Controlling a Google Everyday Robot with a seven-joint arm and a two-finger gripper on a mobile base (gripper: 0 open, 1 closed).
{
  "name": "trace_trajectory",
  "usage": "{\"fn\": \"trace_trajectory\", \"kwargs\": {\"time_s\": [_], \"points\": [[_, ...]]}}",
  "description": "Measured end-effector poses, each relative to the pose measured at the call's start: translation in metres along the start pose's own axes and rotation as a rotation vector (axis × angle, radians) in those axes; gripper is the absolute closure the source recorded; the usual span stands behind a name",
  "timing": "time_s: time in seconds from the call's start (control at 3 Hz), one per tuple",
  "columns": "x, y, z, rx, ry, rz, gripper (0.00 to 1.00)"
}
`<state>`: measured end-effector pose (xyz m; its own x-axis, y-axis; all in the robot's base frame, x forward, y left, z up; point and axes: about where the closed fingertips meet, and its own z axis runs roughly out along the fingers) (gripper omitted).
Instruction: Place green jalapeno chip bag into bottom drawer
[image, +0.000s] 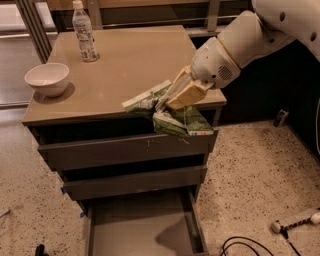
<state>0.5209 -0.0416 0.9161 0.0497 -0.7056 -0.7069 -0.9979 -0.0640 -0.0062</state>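
Note:
The green jalapeno chip bag (175, 118) is a wrinkly green foil bag with white edges. It hangs in the air at the front right edge of the cabinet top, over the drawer fronts. My gripper (167, 102) is shut on the bag's upper part and holds it up. The white arm reaches in from the upper right. The bottom drawer (142, 225) stands pulled out below, a shallow grey tray with thin side walls and nothing in it that shows.
A white bowl (47, 78) sits at the left of the cabinet top (120, 65). A clear water bottle (83, 32) stands at the back left. Two closed flat-fronted drawers (130, 150) lie above the open one. Cables (250, 245) lie on the speckled floor at the right.

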Motion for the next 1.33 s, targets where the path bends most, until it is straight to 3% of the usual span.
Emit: {"fn": "trace_trajectory", "kwargs": {"time_s": [0.33, 0.67, 1.0, 1.33], "points": [[0.0, -0.001, 0.0, 0.001, 0.0, -0.001, 1.0], [0.014, 0.004, 0.023, -0.01, 0.0, -0.016, 1.0], [0.076, 0.011, 0.089, -0.027, -0.009, -0.028, 1.0], [0.143, 0.026, 0.154, -0.096, -0.006, 0.037, 1.0]]}}
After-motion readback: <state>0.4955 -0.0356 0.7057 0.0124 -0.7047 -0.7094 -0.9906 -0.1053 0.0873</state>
